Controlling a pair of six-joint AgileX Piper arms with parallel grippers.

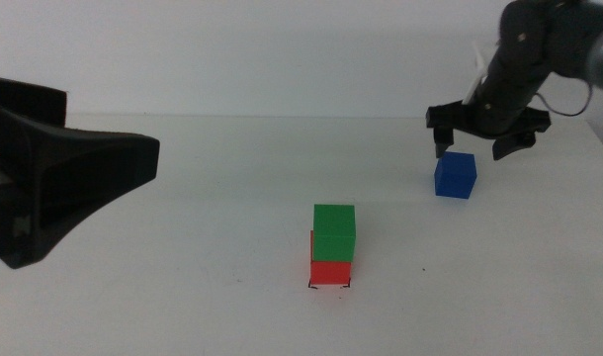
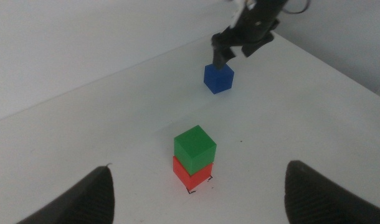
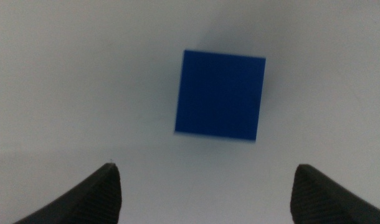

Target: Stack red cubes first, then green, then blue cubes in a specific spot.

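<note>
A green cube [image 1: 334, 231] sits on a red cube [image 1: 330, 272], slightly offset, and the black corner marks [image 1: 311, 287] of the spot show at the red cube's base. The same stack appears in the left wrist view, green cube [image 2: 194, 147] over red cube [image 2: 189, 177]. The blue cube [image 1: 456, 175] rests on the table at the right. My right gripper [image 1: 477, 146] hovers open just above and behind it, the blue cube [image 3: 220, 95] lying between its spread jaws in the right wrist view. My left gripper [image 1: 148, 158] waits open at the left, nothing in it.
The white table [image 1: 213, 247] stretches around the stack. Its far edge meets a pale wall behind the right arm [image 1: 539, 59].
</note>
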